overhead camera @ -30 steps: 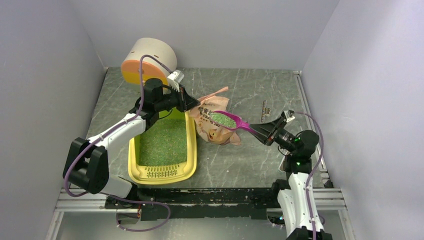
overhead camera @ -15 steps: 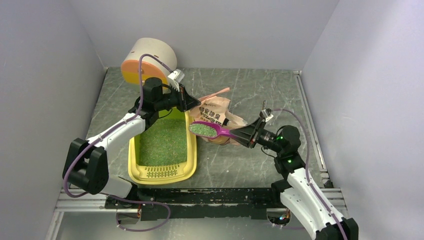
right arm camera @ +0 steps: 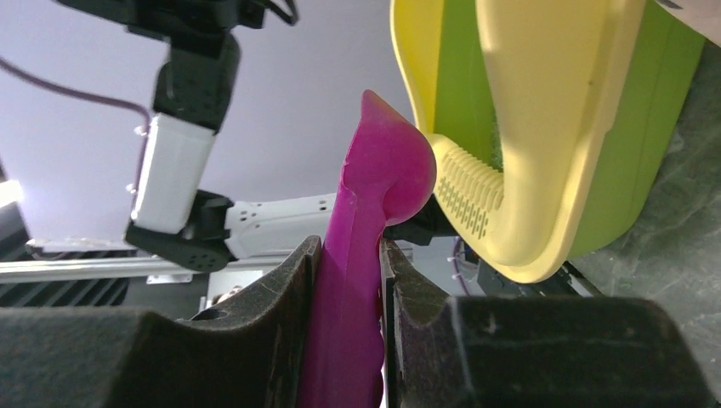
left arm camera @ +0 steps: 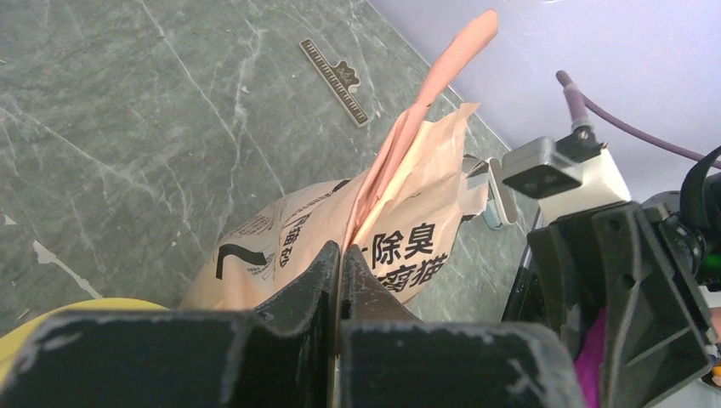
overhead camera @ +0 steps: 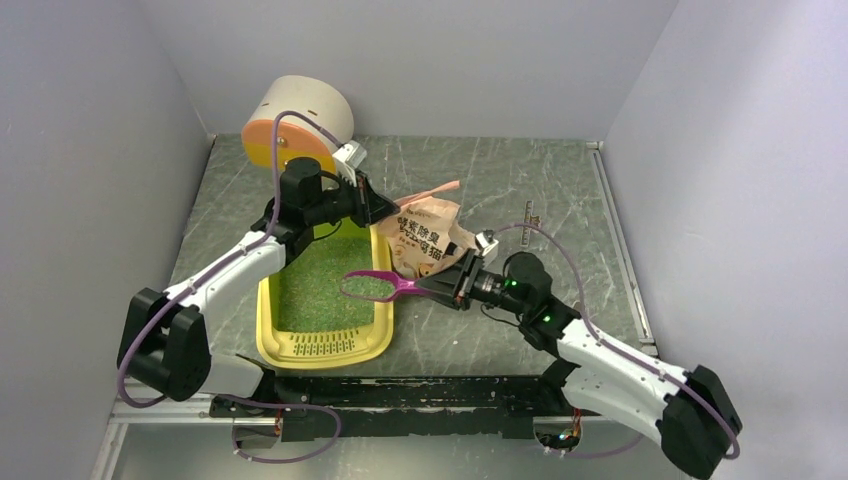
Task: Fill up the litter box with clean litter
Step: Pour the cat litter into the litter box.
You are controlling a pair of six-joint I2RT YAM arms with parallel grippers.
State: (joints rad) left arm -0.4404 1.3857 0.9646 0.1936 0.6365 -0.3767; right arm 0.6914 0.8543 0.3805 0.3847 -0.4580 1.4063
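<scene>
Crowding litter box's (overhead camera: pixel 264 330) right rim — scoop (overhead camera: pixel 405 287), bag (overhead camera: pixel 430 238).

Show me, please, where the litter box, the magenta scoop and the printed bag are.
litter box (overhead camera: pixel 322 346), top external view, on the slotted grille at its near end.
magenta scoop (right arm camera: pixel 383 174), right wrist view, on its bowl end.
printed bag (overhead camera: pixel 428 236), top external view, on its printed face.

Overhead view bright, even, soft light from above; faint shadows on table (overhead camera: pixel 520 180). Left wrist view crisp on bag (left arm camera: pixel 281 246) print, my left gripper (left arm camera: pixel 340 259) close to lens, soft-edged. Right wrist view: my right gripper (right arm camera: pixel 349 248) and scoop (right arm camera: pixel 383 170) sharp, litter box (right arm camera: pixel 544 127) glowing yellow, pale wall (right arm camera: pixel 281 102) washed out
</scene>
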